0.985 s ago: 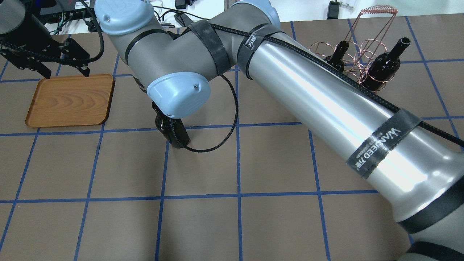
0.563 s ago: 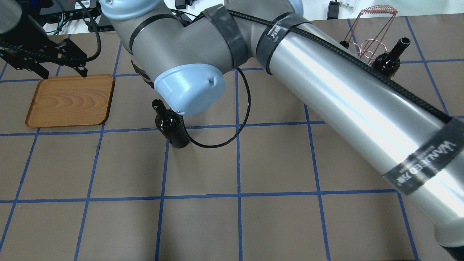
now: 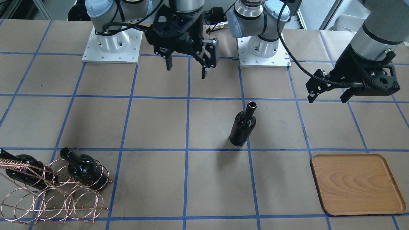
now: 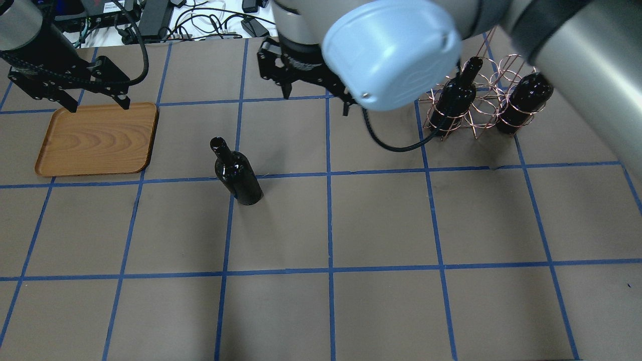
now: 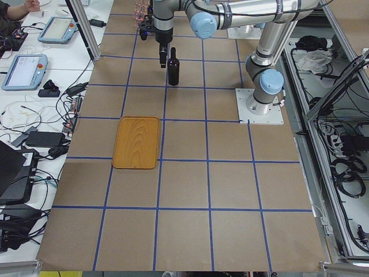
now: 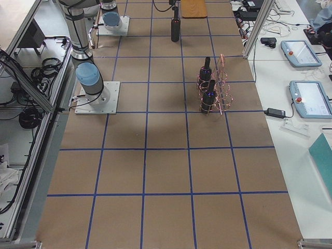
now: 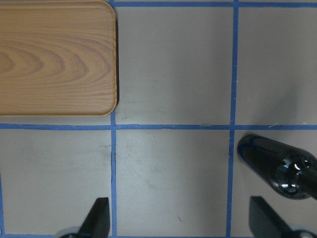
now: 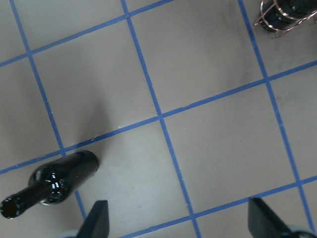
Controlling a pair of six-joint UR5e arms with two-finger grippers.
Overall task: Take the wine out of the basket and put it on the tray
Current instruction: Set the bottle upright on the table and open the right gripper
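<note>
Wine [image 4: 235,173] now stands free and upright on the table [image 4: 351,311], base just beside a blue tape line [image 4: 291,175]. It sits between basket [image 4: 474,113] and tray [image 4: 95,138], nearer the tray. A second ago the right arm sat right over it. Since then the right gripper [image 4: 316,100] has let go, lifted and pulled well clear; jaws wide, empty. Reads as a mid-table drop for handover: out of the basket, not yet on the tray. Left gripper [image 4: 100,105] hangs raised near the tray, jaws wide, empty; probably the one to take it next.

Bottle: glossy black glass, no label, narrow neck, round shoulders, open mouth. Slick and tall, so a sloppy neck grab could tip it. Two other bottles [image 4: 454,103] sit in the basket.
</note>
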